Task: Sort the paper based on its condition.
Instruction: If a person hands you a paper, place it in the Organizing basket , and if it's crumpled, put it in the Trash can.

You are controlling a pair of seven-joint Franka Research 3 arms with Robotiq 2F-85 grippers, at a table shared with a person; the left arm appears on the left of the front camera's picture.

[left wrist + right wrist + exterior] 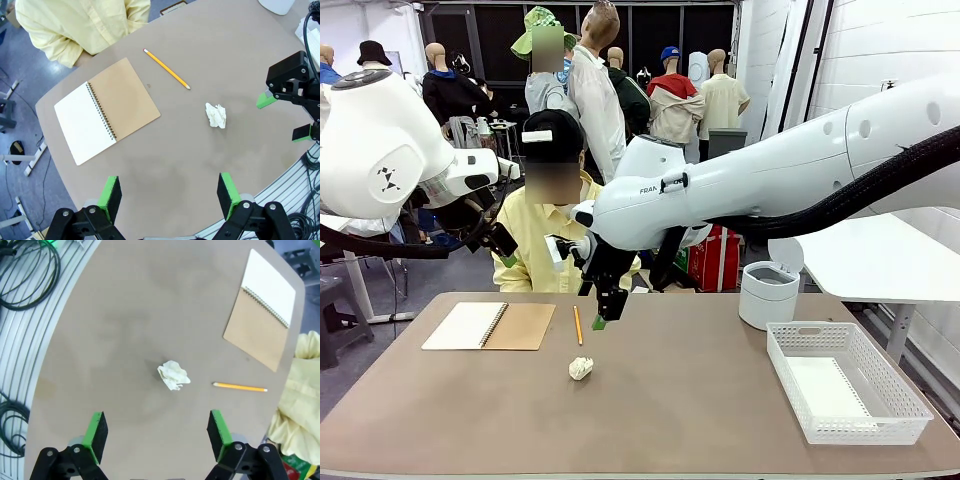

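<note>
Now, the white mesh basket (848,382) holds a flat white sheet (825,388), with a white lidded bin (767,294) just behind it. Well left of the basket lies a crumpled paper ball (580,368); beyond the ball, a pencil (577,325) and an open spiral notebook (490,326). Right gripper (604,316) hangs above the ball, jaws spread, empty. Left gripper (170,197) gapes too, grasping nothing.

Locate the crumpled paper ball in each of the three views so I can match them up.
Front view: crumpled paper ball left of centre on the table, below the right gripper.
Left wrist view: right of centre, below the pencil's tip.
Right wrist view: centre, left of the pencil.
Shared landmark: the pencil, lying between the ball and the open notebook.
</note>
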